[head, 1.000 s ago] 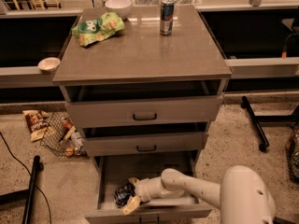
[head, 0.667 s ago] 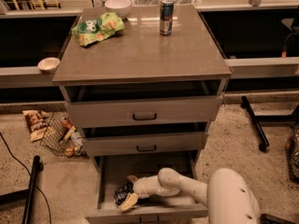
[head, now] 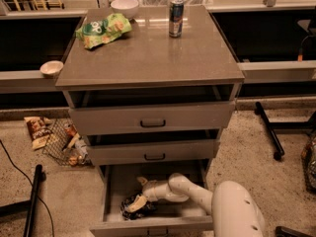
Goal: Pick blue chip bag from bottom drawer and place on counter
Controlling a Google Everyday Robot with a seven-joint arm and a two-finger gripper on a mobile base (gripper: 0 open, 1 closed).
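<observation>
Camera view: gripper [head: 140, 191] is reaching into the bottom drawer [head: 153, 225], left of centre, with its two fingers [head: 137, 202] spreading apart. The lower finger is lying across the blue chip bag [head: 147, 208] and the upper one is pointing toward the drawer's back. No closed grasp is showing. The bag is sitting crumpled on the drawer floor near the front; its print is not legible. The arm [head: 190, 191] is running right from the gripper to a rounded white housing [head: 237, 211] at the drawer's front right corner.

Only the bottom drawer is standing pulled out. On the counter [head: 148, 58] a light green bag [head: 102, 29] is lying at the left rear, its lettering too blurred to read. A can [head: 176, 18] is standing upright right of centre, label unreadable, and a white bowl [head: 124, 6] is sitting at the back edge. A small dish [head: 51, 68] is resting on the pale ledge to the left. A brown snack bag [head: 37, 130] is lying on the floor beside a wire rack [head: 66, 142].

Versus one second ago: the white housing is sitting further left. The gripper is staying over the bag, and the bag is remaining in the drawer.
</observation>
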